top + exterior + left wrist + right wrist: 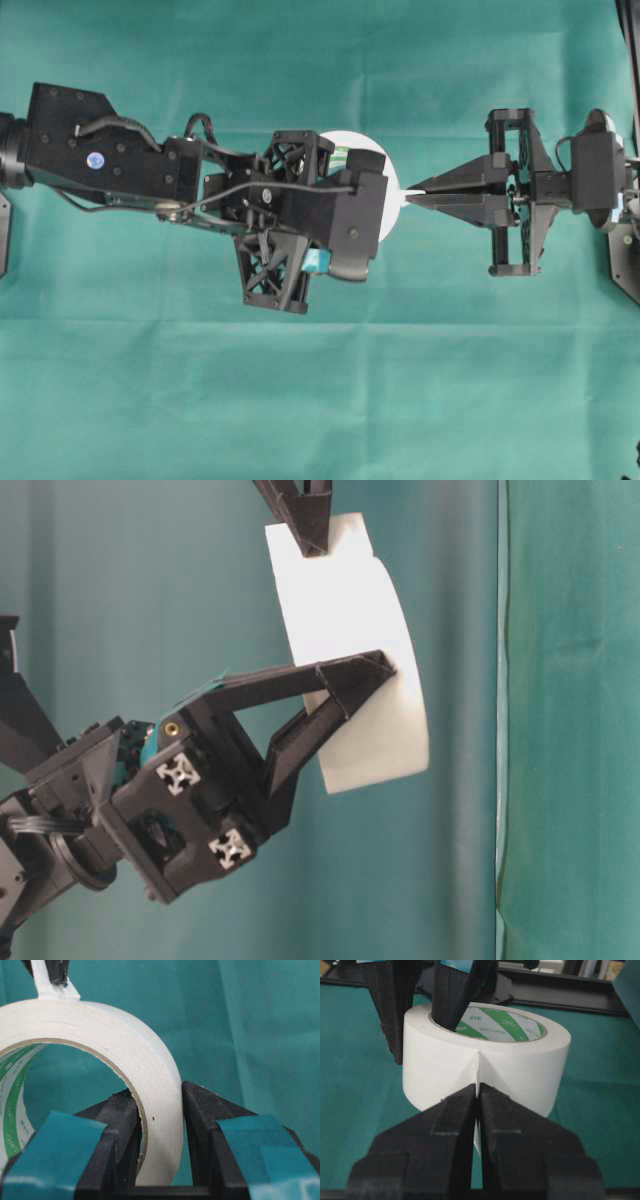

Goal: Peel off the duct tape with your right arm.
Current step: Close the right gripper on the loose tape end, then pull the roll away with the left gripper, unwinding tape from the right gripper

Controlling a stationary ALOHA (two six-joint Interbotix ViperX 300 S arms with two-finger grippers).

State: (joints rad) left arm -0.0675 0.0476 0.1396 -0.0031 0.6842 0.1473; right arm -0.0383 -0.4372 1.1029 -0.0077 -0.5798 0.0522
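The right claw (412, 194) has its two plain black pointed fingers (445, 1125) pressed together, with the thin loose white end (476, 1091) of the tape pinched between their tips. In the right wrist view the strip stands on edge in the narrow slit between the two fingers and runs straight to the outer face of the roll, where it leaves the wound layers. In the overhead view those tips meet just at the right edge of the roll.

The left claw (160, 1125) is part-way spread and clamped across the wall of the roll of tape (350, 650): one teal-padded finger (117, 1130) sits inside the ring against the printed core, the other (200, 1125) presses the white outer face. The table-level view shows the roll held up on this claw, tilted, with the right claw's tips at its top corner.

The roll sits near the middle of the green cloth (320, 400) that covers the worktop, between the two arms, largely hidden from above by the left arm (110, 150).
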